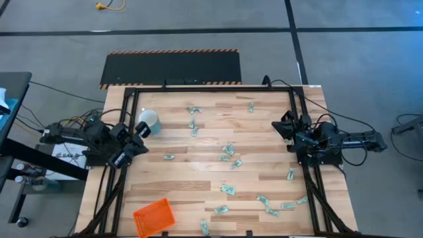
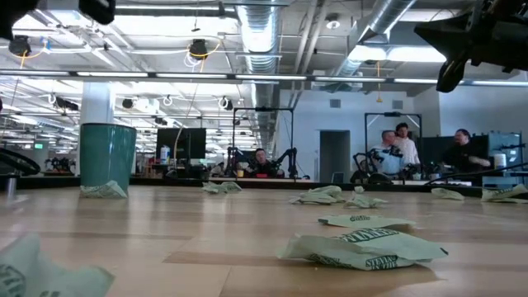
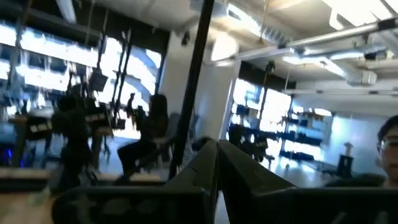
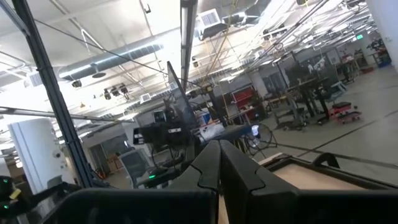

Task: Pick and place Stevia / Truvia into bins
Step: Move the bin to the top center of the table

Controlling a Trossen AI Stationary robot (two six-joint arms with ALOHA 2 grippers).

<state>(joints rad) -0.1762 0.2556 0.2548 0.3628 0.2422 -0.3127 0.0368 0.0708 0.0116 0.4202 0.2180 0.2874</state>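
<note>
Across the wooden tabletop point(image 1: 198, 192) small pale-green-and-white paper sweetener packets point(image 1: 228, 190) lie scattered, none in the shallow orange mesh tray point(image 1: 154, 216) at the near-left corner. Left pincer point(image 1: 141, 129) and right pincer point(image 1: 285, 125) sit pressed together, empty, at opposite edges, the left already moving, the right still.

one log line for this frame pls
left gripper: shut, empty, by cup | right gripper: shut, empty | packets: scattered | tray: empty
</note>
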